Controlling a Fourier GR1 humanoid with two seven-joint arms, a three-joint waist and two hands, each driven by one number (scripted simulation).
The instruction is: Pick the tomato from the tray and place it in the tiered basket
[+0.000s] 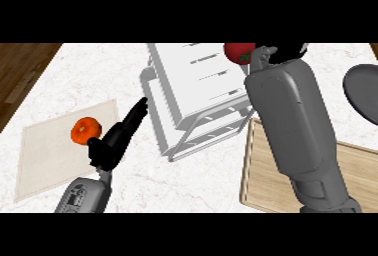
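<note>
The right hand (272,54), at the end of a grey forearm stretched far across the white marble tabletop (81,75), has its dark fingers curled round the tomato (238,52) and carries it up at the far right corner of the white tiered basket (193,95), just over the top shelf; the long reach looks meant to bring the fruit above the shelf so it can be set down there rather than tipped in. The tomato is close to round, so it has no real long axis; a fleck of green on its right side suggests the stem end faces the fingers, though that is hard to be sure of here. The wooden tray (275,192) lies under the forearm, near the basket's right side. The left hand (122,132) rests with straight fingers pointing at the basket, clear of the work. An orange round item (85,130) sits on a pale mat (52,160) to its left
</note>
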